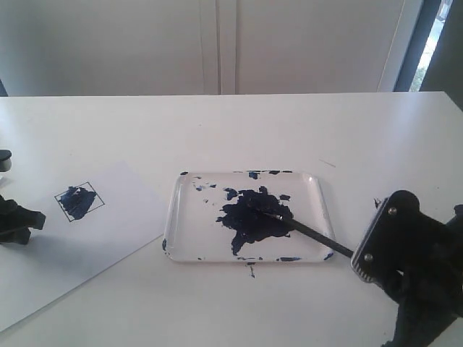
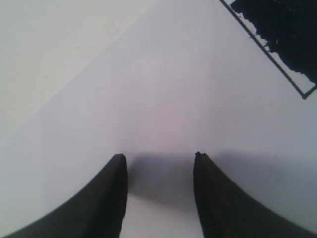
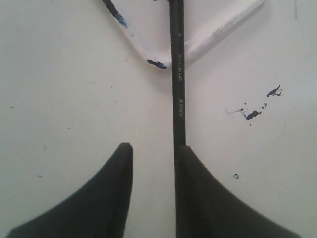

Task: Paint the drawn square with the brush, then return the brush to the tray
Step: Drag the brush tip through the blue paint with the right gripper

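Black brush [image 1: 311, 233] lies tip in tray [image 1: 173, 210] paint; right fingers [image 3: 114, 188] spread, one touching it. Left fingers [image 2: 109, 198] spread over paper [image 1: 123, 217].

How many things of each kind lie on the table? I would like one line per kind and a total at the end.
Paper sheet: 1
Drawn square: 1
Tray: 1
Brush: 1
Total: 4

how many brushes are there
1. The brush lies with its tip in the tray's paint, handle over the near-right rim, reaching the right gripper. None seems hidden.
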`<state>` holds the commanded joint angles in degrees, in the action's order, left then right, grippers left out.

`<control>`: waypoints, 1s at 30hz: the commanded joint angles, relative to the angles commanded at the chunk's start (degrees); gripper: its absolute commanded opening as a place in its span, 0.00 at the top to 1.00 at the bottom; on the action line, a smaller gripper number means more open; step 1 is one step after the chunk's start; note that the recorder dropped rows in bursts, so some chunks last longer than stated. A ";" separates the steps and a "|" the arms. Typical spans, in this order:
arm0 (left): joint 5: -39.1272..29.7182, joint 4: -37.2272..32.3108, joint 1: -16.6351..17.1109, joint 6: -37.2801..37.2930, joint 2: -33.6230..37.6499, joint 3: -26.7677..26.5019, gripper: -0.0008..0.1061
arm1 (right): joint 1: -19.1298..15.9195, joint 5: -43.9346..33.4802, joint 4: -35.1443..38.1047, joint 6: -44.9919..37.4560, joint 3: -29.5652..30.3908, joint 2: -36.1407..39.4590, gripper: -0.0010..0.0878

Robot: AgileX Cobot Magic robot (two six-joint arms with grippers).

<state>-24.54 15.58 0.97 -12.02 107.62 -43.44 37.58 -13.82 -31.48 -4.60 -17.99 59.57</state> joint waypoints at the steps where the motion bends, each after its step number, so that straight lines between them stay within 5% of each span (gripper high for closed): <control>1: 0.00 0.00 0.00 0.00 0.00 0.00 0.55 | 0.00 1.12 -1.99 0.69 0.66 0.00 0.66; 8: 0.00 0.00 0.00 0.00 0.00 0.00 0.55 | -3.86 3.94 -12.04 18.96 1.22 0.73 0.50; 12: 0.26 0.00 0.00 0.00 0.00 0.00 0.55 | -4.91 3.85 -9.90 28.60 -3.53 6.72 0.54; 30: 0.59 0.00 0.00 -0.83 0.00 0.00 0.55 | -4.91 1.54 0.67 23.66 -7.58 17.51 0.63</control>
<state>-23.95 15.58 0.97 -12.85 107.62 -43.44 32.66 -12.28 -30.81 19.07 -25.56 77.08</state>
